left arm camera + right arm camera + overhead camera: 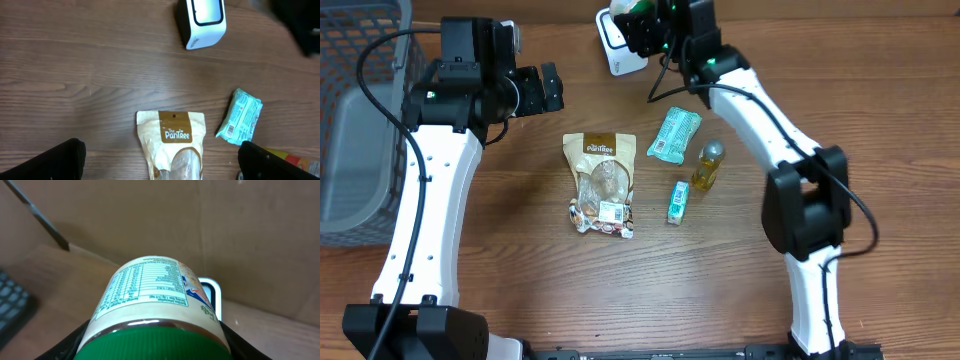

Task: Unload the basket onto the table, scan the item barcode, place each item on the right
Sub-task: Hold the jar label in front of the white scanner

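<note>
the right gripper [643,30] has its jaws clamped on a jar [150,292] with a green lid [152,340], one finger on each side of the jar just behind the lid. the jar's long axis runs straight out ahead of the jaws, lid end nearest the wrist and far end towards the scanner [614,52]. the scanner sits just beyond that far end and a little to one side. in the right wrist view only a white edge of it shows past the label. the nutrition panel faces up and no barcode is visible, so which side carries it cannot be told. the coming move probably turns on rolling the jar about its long axis until the code faces the scanner's dark window.

the left gripper [556,88] hangs with its jaws wide apart and nothing between them, farther from the scanner than the right. below and ahead of those jaws lies the pantree pouch [600,185]. a teal packet [675,135], a small yellow bottle [709,165] and a small teal box [678,200] lie off to the side. all four are well apart from the right jaws and nothing stands between jar and scanner. a grey basket [360,120] sits behind the left arm.
</note>
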Available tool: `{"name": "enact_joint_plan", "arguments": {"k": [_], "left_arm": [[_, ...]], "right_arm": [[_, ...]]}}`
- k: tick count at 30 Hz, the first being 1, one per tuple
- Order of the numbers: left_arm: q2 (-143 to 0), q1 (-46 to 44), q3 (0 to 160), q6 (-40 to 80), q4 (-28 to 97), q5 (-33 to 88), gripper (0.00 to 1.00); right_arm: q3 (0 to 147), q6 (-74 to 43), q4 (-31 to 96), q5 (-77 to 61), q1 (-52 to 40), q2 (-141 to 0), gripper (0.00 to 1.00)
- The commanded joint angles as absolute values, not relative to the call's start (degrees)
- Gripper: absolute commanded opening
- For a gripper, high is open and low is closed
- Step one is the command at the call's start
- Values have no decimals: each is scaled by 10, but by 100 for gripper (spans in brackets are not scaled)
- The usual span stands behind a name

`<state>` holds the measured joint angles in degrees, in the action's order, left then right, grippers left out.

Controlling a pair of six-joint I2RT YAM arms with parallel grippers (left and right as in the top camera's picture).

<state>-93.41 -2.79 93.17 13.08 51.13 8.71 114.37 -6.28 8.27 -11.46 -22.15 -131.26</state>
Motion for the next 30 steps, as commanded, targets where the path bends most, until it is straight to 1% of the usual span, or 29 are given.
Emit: {"name": "enact_joint_plan", "arguments": {"k": [1,4,12,22,30], "left_arm": [[-934,-30,939,118,510,84,100],[-934,-30,939,117,510,84,99],[-934,-30,939,117,510,84,100],[-934,-30,939,118,510,84,100],[-934,-30,939,118,510,84,100]], "right_arm": [[1155,-55,19,-91,-221,-1346,6],[1155,-55,-27,-70,-221,-1366,6],[1155,-55,-120,-71,-221,-1413,8],[1155,-55,-192,-71,-221,-1449,11],[1155,-55,-196,-71,-221,-1451,11]]}}
